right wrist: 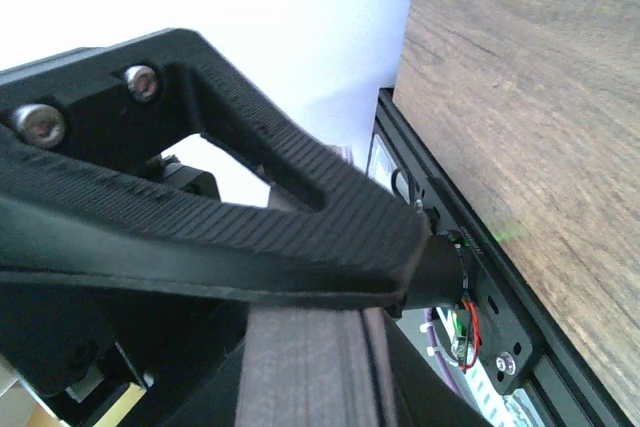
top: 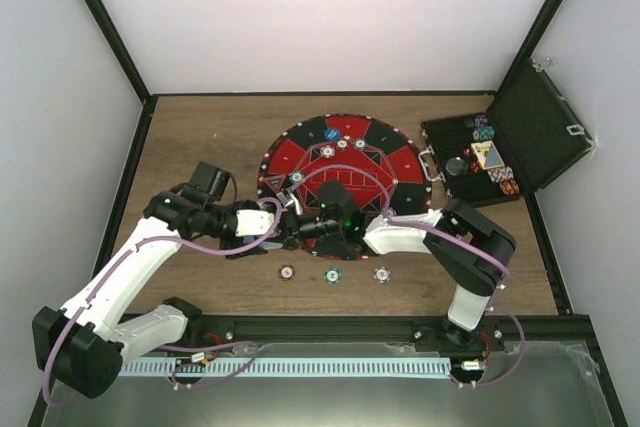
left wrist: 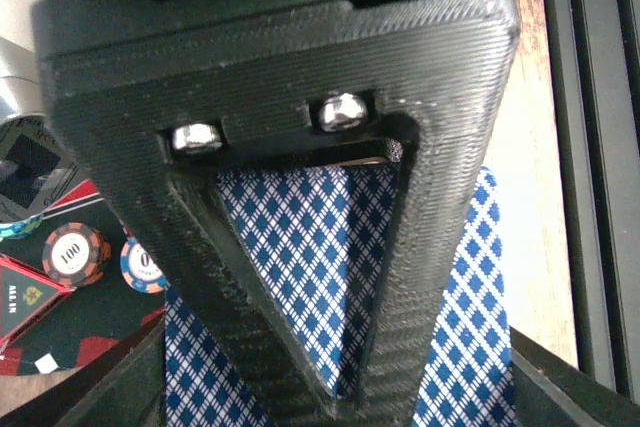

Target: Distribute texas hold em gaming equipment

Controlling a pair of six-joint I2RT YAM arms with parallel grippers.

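Observation:
My two grippers meet over the near rim of the round red-and-black poker mat [top: 340,162]. My right gripper [top: 316,228] is shut on a deck of playing cards, which shows edge-on between its fingers in the right wrist view [right wrist: 300,367]. My left gripper [top: 284,221] holds the same blue-diamond-backed deck by its side edges, and its fingers [left wrist: 250,347] stand wide apart. A red 100 chip [left wrist: 72,255] and an orange-blue chip [left wrist: 140,265] lie on the mat to the left. Three chips [top: 332,275] lie in a row on the wood in front.
The black hinged case [top: 500,152] stands open at the right with chips and cards inside. More chips sit on the far part of the mat [top: 340,144]. A black frame rail [right wrist: 470,277] runs along the table's near edge.

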